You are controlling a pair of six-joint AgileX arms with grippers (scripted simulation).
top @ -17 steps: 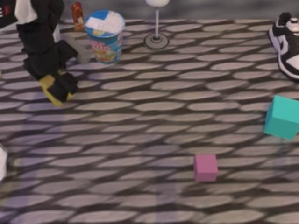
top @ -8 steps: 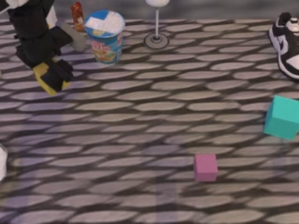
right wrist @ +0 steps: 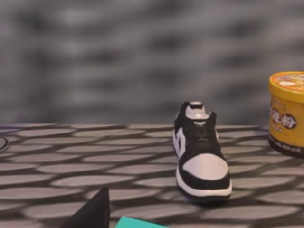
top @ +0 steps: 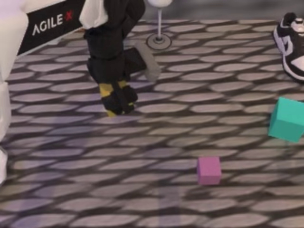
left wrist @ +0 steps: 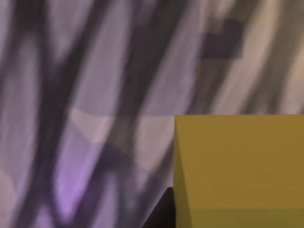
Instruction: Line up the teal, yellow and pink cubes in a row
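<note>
My left gripper (top: 117,100) hangs over the left-middle of the table, shut on the yellow cube (top: 107,90), which shows only between its black fingers. In the left wrist view the yellow cube (left wrist: 237,166) fills the corner, with one dark finger (left wrist: 160,214) beside it. The pink cube (top: 209,170) lies to the right of the table's middle, towards the front. The teal cube (top: 286,119) sits at the right edge. Its corner (right wrist: 137,223) appears in the right wrist view beside one dark fingertip (right wrist: 96,209) of my open right gripper (right wrist: 152,226), which is out of the top view.
A black-and-white shoe (top: 290,42) lies at the back right. A wine glass base (top: 158,41) stands at the back middle, just behind the left arm. A yellow tub (right wrist: 287,111) shows beside the shoe (right wrist: 199,156) in the right wrist view.
My left arm has swung from the far left towards the table's middle, carrying the yellow cube. It now covers the cup that stood at the back left. The pink and teal cubes have not moved.
</note>
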